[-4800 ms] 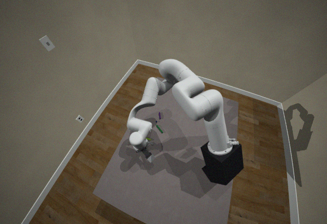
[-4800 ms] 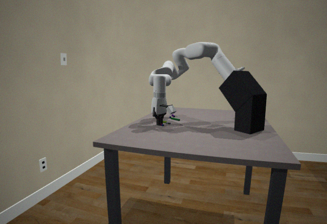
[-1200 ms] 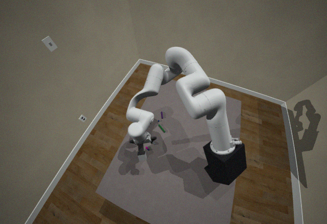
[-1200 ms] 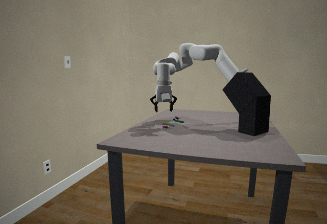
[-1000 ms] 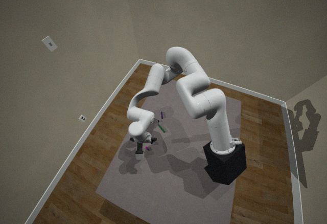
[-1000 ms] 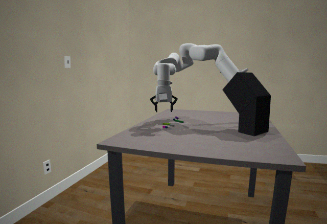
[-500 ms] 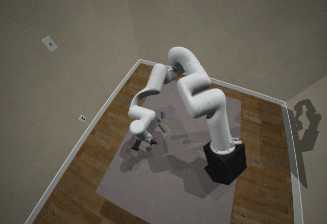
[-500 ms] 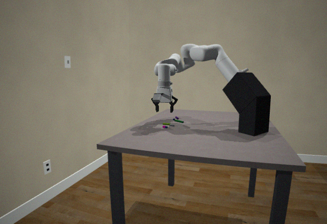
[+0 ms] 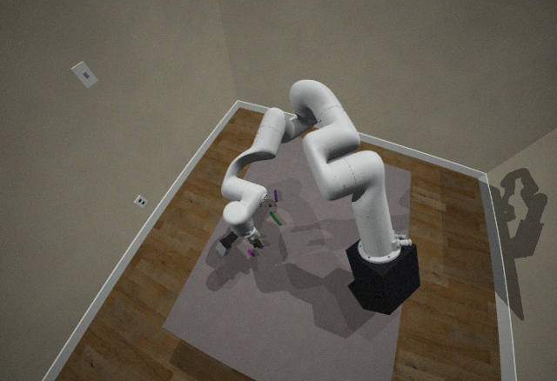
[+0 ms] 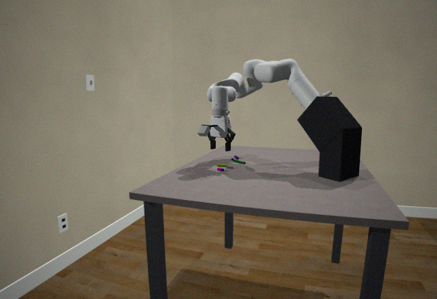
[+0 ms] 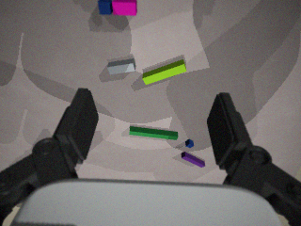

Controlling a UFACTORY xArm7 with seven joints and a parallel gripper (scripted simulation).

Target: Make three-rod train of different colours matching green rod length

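Observation:
My gripper [image 11: 152, 104] is open and empty, hovering well above the table; it also shows in the exterior view [image 10: 219, 144]. In the wrist view the green rod [image 11: 153, 133] lies flat between my fingers, far below. A small blue rod [image 11: 189, 143] and a purple rod [image 11: 193, 159] lie just right of it. Farther off lie a lime rod [image 11: 164, 72] and a grey rod [image 11: 121, 66], a little apart. At the top edge a magenta rod [image 11: 124, 7] touches end to end with a second blue rod [image 11: 104, 6]. The green rod also shows in the top view [image 9: 275, 217].
The arm's black base block [image 10: 330, 136] stands at the table's right edge. The rods cluster near the table's far left part [image 10: 229, 164], close to its left edge. The wrist camera housing [image 10: 203, 130] juts to the side of the gripper.

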